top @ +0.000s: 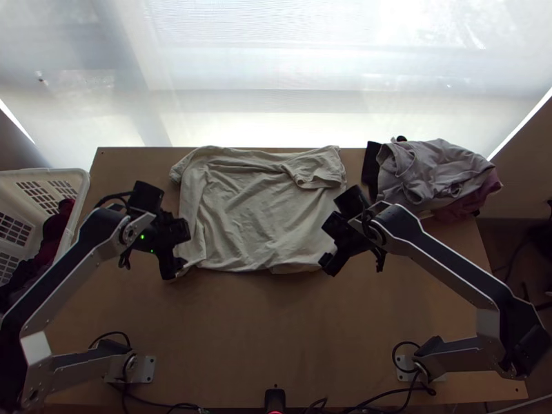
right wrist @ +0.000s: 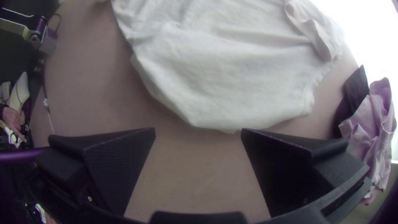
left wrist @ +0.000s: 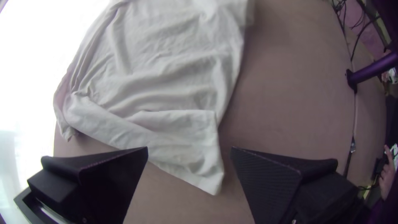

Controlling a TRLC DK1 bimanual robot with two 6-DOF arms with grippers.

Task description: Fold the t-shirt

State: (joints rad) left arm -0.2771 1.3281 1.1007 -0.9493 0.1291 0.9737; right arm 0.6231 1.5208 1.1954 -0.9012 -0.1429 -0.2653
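Note:
A cream t-shirt (top: 255, 214) lies across the far middle of the table, wrinkled, with a sleeve laid over its far right part. At its near left corner is my left gripper (top: 181, 250); my right gripper (top: 328, 245) is beside its right edge. In the left wrist view the shirt (left wrist: 166, 83) has a strip folded over along one side, its corner between the open fingers of my left gripper (left wrist: 189, 149). In the right wrist view the shirt's rounded edge (right wrist: 232, 95) lies just beyond my open right gripper (right wrist: 198, 130); nothing is between its fingers.
A heap of grey, pink and black clothes (top: 435, 179) lies at the table's far right corner. A white basket (top: 83, 181) with dark and red clothes stands off the left side. Bare tabletop (top: 276, 331) stretches between the arms' bases, with cables along the near edge.

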